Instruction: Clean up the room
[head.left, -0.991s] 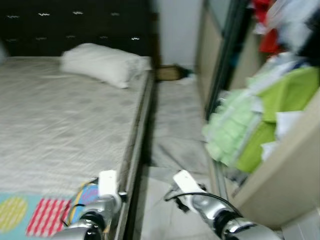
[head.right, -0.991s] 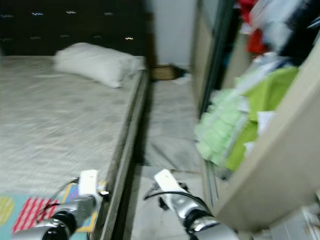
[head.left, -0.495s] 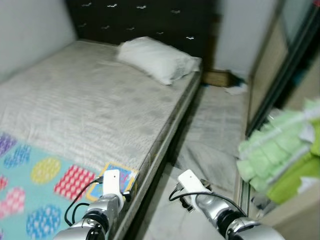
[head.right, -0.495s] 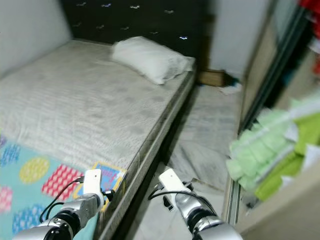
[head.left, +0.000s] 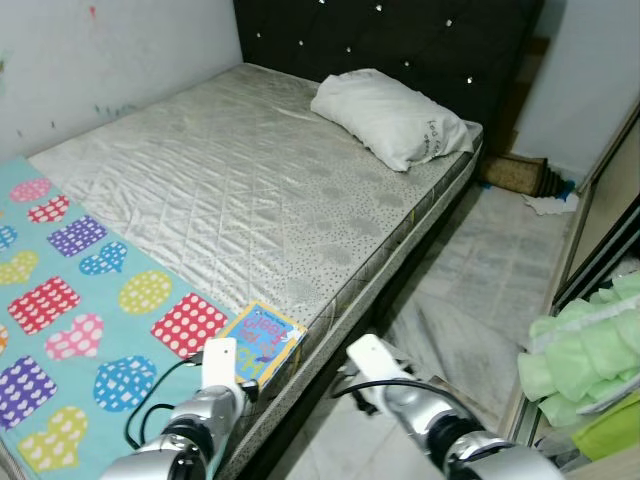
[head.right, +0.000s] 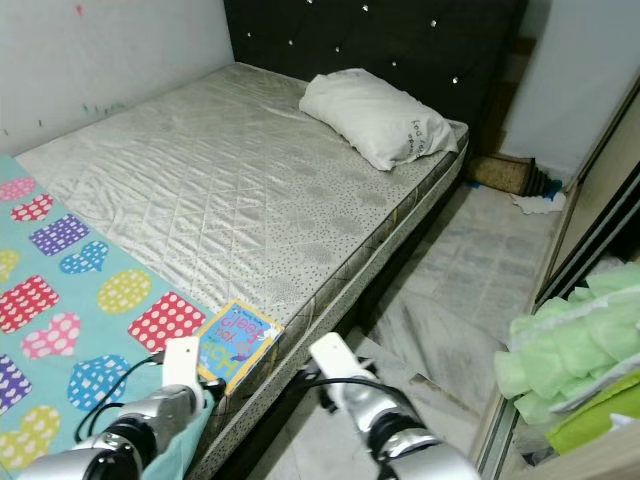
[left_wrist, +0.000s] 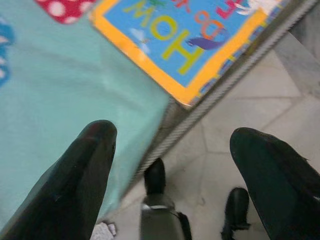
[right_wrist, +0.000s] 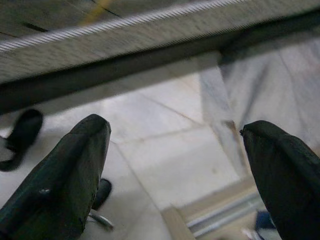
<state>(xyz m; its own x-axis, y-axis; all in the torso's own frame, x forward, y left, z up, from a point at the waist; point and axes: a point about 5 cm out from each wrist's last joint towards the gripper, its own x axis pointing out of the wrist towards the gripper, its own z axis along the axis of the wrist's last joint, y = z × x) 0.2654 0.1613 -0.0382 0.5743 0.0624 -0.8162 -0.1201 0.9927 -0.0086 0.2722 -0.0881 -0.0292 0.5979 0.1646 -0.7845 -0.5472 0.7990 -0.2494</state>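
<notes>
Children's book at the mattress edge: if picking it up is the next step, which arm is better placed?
Probably the left. The children's book lies right ahead of the left gripper, whose open fingers hang over the mattress edge and teal blanket. The right gripper, also open, hangs over the floor beside the bed.

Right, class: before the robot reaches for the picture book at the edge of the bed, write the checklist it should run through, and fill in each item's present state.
1. Book in sight, lying flat at the mattress edge: ok.
2. Nothing lying on the book: ok.
3. Left gripper open and empty: ok.
4. Left gripper over the book: not ok; it hangs by the blanket edge and the floor, the book ahead of it.
5. Right gripper open, empty, out of the way over the floor: ok.
6. Whether the book overhangs enough for a finger to get under it: cannot tell.
</notes>
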